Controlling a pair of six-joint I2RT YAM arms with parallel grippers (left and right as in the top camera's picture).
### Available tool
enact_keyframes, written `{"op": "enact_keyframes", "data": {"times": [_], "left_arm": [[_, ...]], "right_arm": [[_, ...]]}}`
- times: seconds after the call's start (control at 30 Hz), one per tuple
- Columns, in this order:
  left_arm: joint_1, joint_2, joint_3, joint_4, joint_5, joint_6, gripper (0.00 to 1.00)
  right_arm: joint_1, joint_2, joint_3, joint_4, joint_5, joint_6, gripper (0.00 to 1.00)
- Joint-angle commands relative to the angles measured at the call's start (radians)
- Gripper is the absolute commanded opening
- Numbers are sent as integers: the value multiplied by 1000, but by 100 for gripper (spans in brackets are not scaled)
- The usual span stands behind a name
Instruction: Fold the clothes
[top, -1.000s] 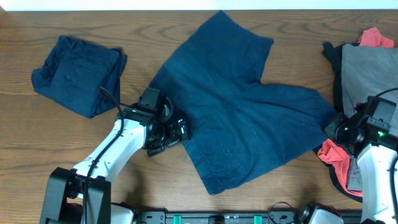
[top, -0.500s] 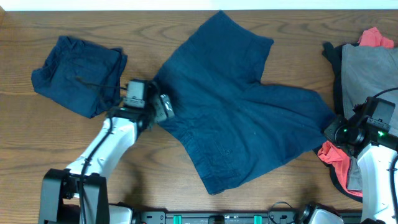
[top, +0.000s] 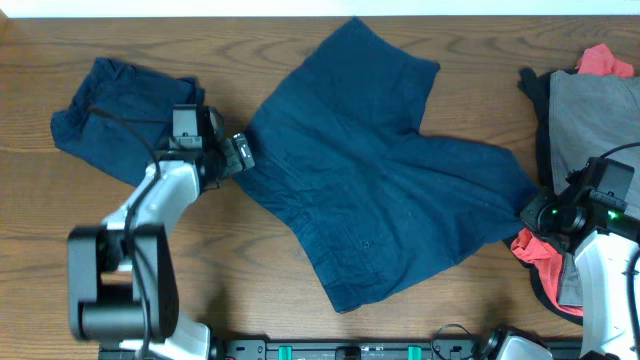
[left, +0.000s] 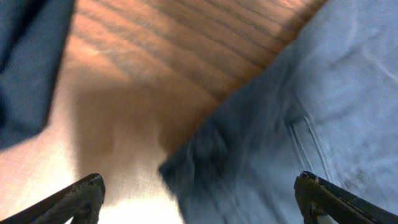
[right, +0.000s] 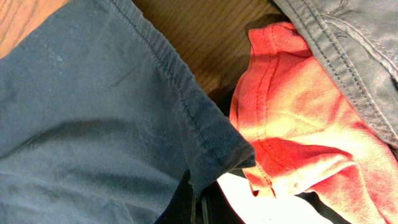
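Dark navy shorts (top: 380, 180) lie spread flat across the middle of the table. My left gripper (top: 238, 156) hovers open at their left corner; the left wrist view shows its fingertips (left: 87, 191) wide apart over that blurred corner (left: 205, 162), holding nothing. My right gripper (top: 535, 212) sits at the shorts' right corner. In the right wrist view it (right: 198, 205) is shut, with the hemmed navy corner (right: 217, 155) pinched between its jaws. A second navy piece (top: 125, 115) lies folded at the far left.
A pile at the right edge holds a grey garment (top: 595, 110), a red piece (top: 605, 60) behind it, and red fabric (right: 292, 124) on black cloth beside my right gripper. Bare wood table (top: 230, 270) shows in front of the shorts.
My left arm has swung up and to the left, from the shorts' lower left edge to their left corner near the folded piece, jaws still open. The right arm has not moved.
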Motion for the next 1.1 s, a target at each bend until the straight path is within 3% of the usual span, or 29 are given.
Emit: {"op": "enact_keyframes", "data": {"times": [0.0, 0.13, 0.17, 0.23, 0.3, 0.33, 0.37, 0.5, 0.73, 1.07], "left_arm": [[3, 68, 29, 29, 72, 54, 98], [3, 100, 29, 75, 135, 53, 97], [3, 101, 29, 81, 153, 54, 90], [3, 100, 29, 91, 182, 53, 63], [3, 100, 29, 91, 210, 53, 25], [3, 100, 29, 91, 225, 53, 12], [3, 99, 29, 90, 240, 53, 6], [3, 67, 50, 34, 274, 54, 6], [-25, -122, 235, -295, 300, 135, 6], [-339, -394, 350, -478, 424, 274, 6]], "right_arm": [[-7, 2, 7, -7, 17, -16, 1], [-7, 2, 7, -11, 17, -16, 2], [-7, 2, 7, -11, 17, -17, 6], [-7, 2, 7, -11, 17, -16, 16], [-7, 2, 7, -11, 17, -16, 20], [-7, 2, 7, -11, 17, -16, 21], [-7, 2, 7, -11, 17, -17, 23], [-7, 2, 11, -15, 17, -36, 30], [11, 20, 160, -100, -63, -134, 39], [212, 254, 560, -389, -151, -229, 56]]}}
